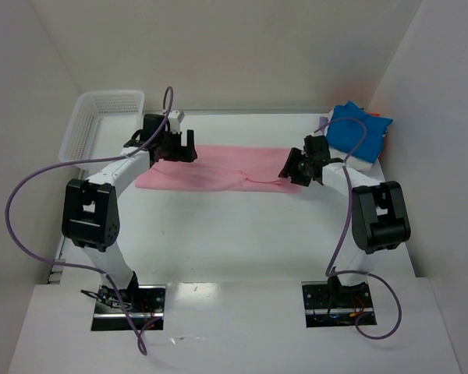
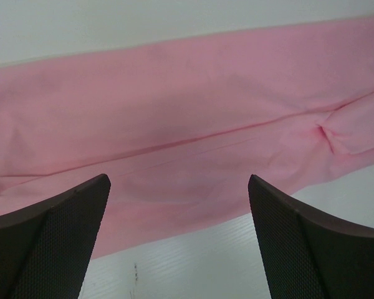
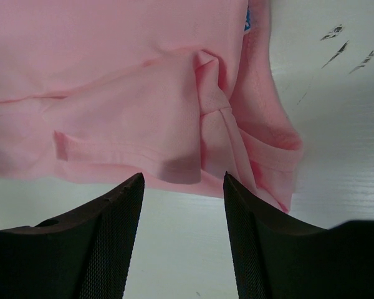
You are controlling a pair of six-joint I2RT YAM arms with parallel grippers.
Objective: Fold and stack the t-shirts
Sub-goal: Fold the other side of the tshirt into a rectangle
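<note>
Laid flat across the far half of the white table (image 1: 234, 234): a light pink soft cloth t-shirt (image 1: 218, 167) (image 2: 193, 106) (image 3: 112, 81), folded lengthwise into a long band running left to right, with a seam line along its length and small creases near the right end. At the band's left end, the left gripper (image 1: 178, 149) (image 2: 177, 184), black fingers spread wide with nothing between them, poised over the near edge of the pink cloth; not touching the cloth. At the right end, the right gripper (image 1: 300, 170) (image 3: 184, 180), fingers parted to a moderate gap and gripping nothing, over the tucked sleeve and ribbed collar, where a small blue label (image 3: 247, 18) peeks out. In the far right corner, well apart from the pink band, a bright blue folded t-shirt (image 1: 357, 128) on top of a white folded one (image 1: 366, 161), with a sliver of lavender cloth (image 1: 325, 123) just beside the pile. In the far left corner, against the wall, a white plastic mesh basket (image 1: 109, 97), upright, close behind the left gripper.
</note>
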